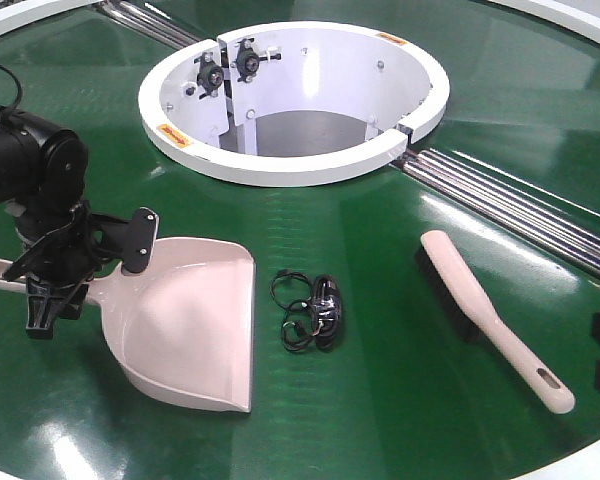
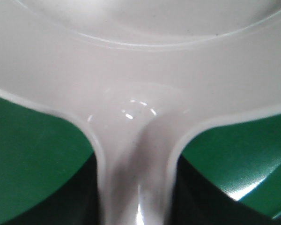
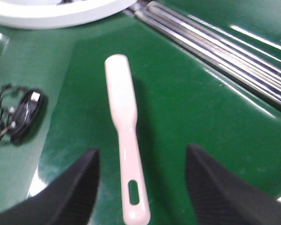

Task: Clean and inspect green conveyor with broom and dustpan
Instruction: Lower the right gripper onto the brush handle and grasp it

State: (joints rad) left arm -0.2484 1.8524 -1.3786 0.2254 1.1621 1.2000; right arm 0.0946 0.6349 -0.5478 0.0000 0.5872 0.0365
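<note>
— Left claw [image 1: 60, 272] is clamping what?
— It is gripping the dustpan [image 1: 195, 330] by its handle. The pan is lying on the green conveyor [image 1: 380, 300], its handle pointing to 9 o'clock and its mouth facing 3.
— And the right claw [image 3: 141, 150]?
— It is hanging with fingers apart, above the conveyor and off to the side of the broom [image 3: 122, 108]. In the front view, the broom is lying along 11 to 5, slotted end at 5.
</note>
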